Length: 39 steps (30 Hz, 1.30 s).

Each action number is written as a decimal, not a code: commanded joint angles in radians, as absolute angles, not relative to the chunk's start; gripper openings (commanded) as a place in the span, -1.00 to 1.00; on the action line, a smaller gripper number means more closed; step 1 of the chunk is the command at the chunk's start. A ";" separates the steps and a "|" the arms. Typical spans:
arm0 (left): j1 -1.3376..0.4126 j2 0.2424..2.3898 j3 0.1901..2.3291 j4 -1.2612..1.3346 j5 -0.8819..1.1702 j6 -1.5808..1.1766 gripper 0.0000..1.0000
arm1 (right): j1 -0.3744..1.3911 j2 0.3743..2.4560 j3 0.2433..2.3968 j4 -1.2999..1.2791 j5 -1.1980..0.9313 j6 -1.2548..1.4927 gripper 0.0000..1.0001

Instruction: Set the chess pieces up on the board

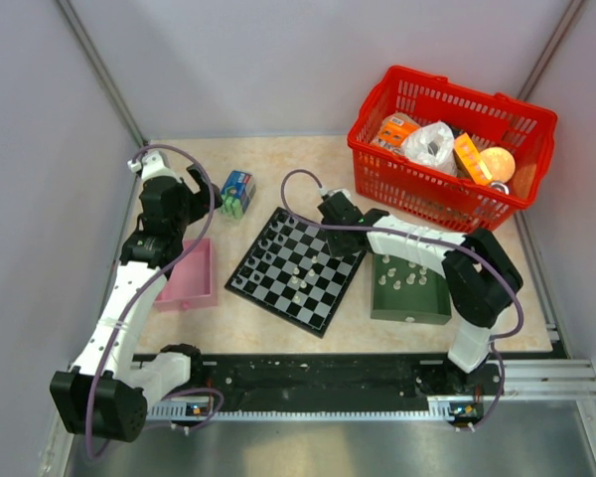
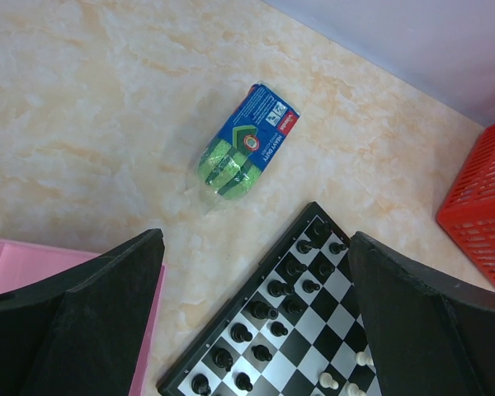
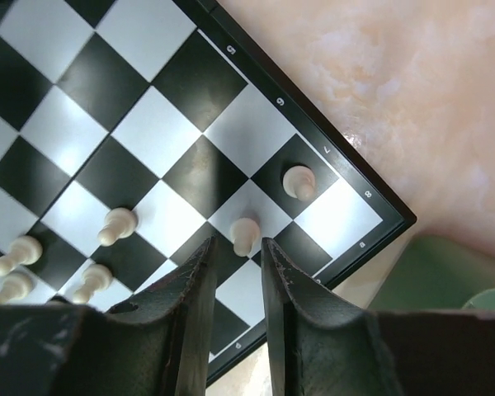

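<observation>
The board (image 1: 278,286) lies in the middle of the table (image 1: 278,164), turned cornerwise, with a pink tray (image 1: 191,290) just beside its left corner and a green tray (image 1: 409,316) just beside its right corner. Dark pieces (image 2: 272,315) stand in two rows along the board's far-left edge, each on its own square. A handful of pale pieces (image 3: 115,224) stand scattered nearer the middle and toward the right corner, and loose pale pieces (image 1: 405,275) lie in the green tray. The right gripper (image 3: 239,247) hangs low over the board's far right corner with its fingers only a narrow gap apart. One pale pawn (image 3: 244,233) stands upright on a white square right at the fingertips. The gap looks barely wider than the pawn, and I cannot tell whether the fingers are pinching it or have let it go. Another pale pawn (image 3: 299,181) stands on the black square next to it, right at the board's edge. The left gripper (image 2: 256,238) is up above the table's far left, beyond the pink tray, its fingers spread wide with nothing between them. Below it a pack of green sponges (image 2: 243,144) lies on the bare table just past the board's far corner. A red basket (image 1: 432,194) full of odds and ends sits at the far right.
</observation>
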State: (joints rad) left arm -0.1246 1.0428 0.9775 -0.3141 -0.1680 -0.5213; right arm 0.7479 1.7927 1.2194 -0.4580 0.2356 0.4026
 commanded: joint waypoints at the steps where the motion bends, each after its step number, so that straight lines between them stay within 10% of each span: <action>1: -0.118 1.032 0.974 -0.267 -0.161 -0.522 0.98 | 0.749 1.692 1.285 -0.436 0.204 0.388 -0.41; 39: -0.114 1.037 0.982 -0.259 -0.150 -0.526 0.98 | 0.821 1.899 1.373 -0.410 0.092 0.425 -0.44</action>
